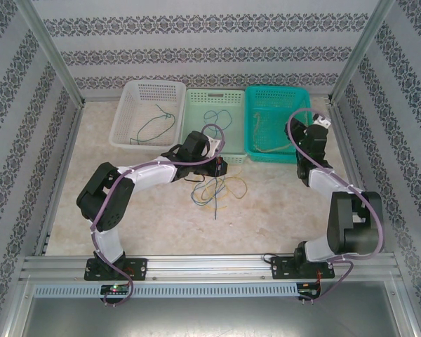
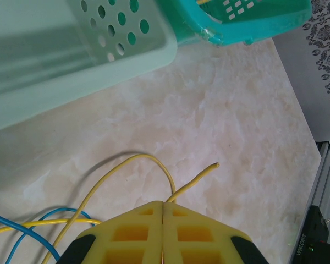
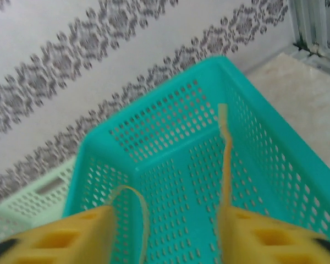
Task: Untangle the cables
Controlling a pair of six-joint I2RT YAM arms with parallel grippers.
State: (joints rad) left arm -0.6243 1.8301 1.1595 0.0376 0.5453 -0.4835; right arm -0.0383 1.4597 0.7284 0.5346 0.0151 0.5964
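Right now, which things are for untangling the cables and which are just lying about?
For the job: tangled cables on the table; yellow cable pinched in the shut left hand; open right hand over the teal basket; white basket and pale green basket, for sorting, it seems.
Just there: purple cables along the arms; patterned walls; metal rail.

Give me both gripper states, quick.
Left gripper: shut on a yellow cable.
Right gripper: open above the teal basket.

Jaws gape above yellow cable [image 3: 226, 159] in teal basket [image 3: 165, 129].
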